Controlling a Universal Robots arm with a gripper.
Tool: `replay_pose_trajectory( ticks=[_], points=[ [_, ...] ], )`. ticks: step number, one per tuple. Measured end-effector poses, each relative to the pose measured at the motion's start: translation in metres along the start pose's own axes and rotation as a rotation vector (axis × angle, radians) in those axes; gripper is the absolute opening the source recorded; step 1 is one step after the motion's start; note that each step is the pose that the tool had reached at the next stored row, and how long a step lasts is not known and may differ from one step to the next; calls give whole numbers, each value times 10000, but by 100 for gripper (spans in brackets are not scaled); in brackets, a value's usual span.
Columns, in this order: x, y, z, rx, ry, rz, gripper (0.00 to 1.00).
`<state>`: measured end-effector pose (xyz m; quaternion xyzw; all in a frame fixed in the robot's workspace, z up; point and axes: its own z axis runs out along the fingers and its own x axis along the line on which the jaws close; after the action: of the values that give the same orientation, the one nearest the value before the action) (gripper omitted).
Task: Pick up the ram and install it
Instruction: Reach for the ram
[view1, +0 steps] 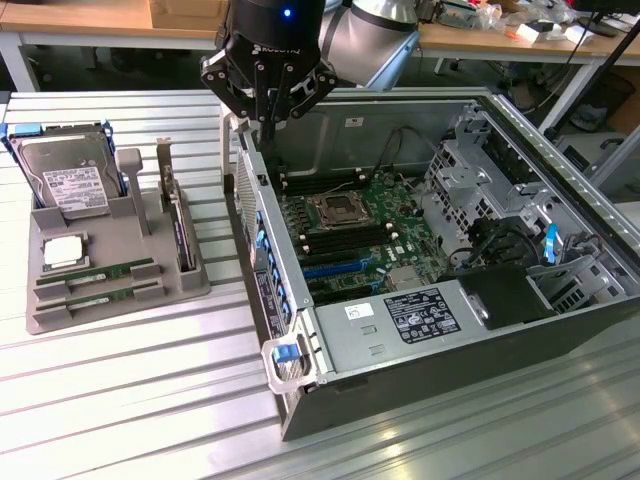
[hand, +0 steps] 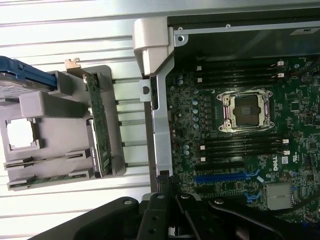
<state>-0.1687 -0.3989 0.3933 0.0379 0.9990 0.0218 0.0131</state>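
Bright, even light falls from overhead in the exterior view. The ribbed metal bench (view1: 120, 400) throws back pale glare streaks, strongest at eight o'clock of the computer case (view1: 450, 385), whose near wall lies in shade. Shadows are soft and short, as at the foot of the grey parts tray (view1: 50, 315). The black end effector (view1: 266, 120) is nearly a silhouette, with a small blue light (view1: 288, 14) glowing at its twelve o'clock. In the wrist view the bench slats and the processor (hand: 20, 134) burn out to white, while the motherboard (hand: 240, 165) is evenly lit.
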Motion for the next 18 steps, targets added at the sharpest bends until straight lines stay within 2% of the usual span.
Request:
replay_pose_trajectory(
  ticks=[18],
  points=[
    [93, -7, -3, 0, 0, -1, 10]
  ],
)
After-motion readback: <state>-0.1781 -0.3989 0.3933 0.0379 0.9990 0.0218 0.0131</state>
